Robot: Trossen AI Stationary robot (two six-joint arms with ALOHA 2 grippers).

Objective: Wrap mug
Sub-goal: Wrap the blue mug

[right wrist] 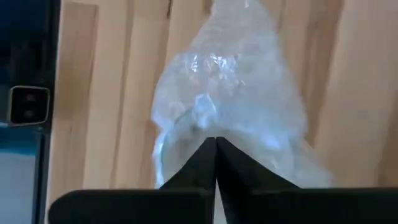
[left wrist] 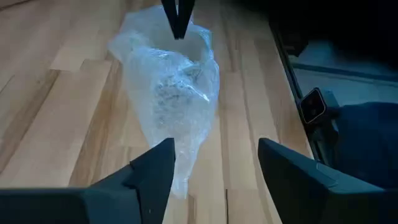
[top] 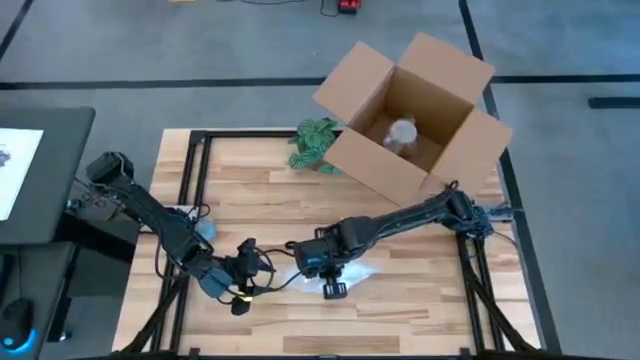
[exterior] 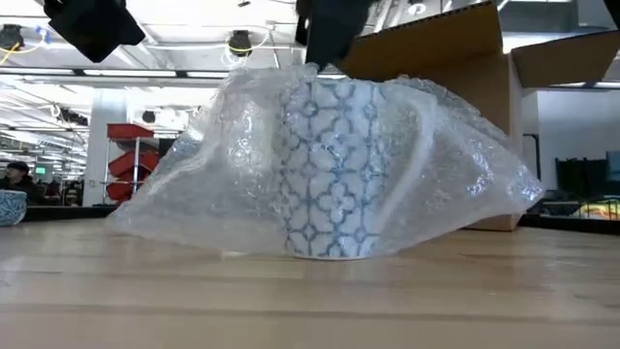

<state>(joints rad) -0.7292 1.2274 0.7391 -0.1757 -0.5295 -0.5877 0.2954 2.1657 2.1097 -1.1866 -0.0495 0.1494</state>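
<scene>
A wooden table [top: 400, 300] carries an open box [top: 412, 118] at its far edge. The mug [exterior: 334, 167] stands upright near the front, already draped in bubble wrap [exterior: 455, 184], loose at the sides, so tucking remains. The right gripper [right wrist: 216, 146] is pinched together on the wrap at the mug's rim. The left gripper [left wrist: 214, 171] hovers beside it, fingers apart.

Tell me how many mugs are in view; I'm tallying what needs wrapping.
1 for sure: the mug stands upright on the table under bubble wrap. The cardboard box holds a pale item I cannot identify.
</scene>
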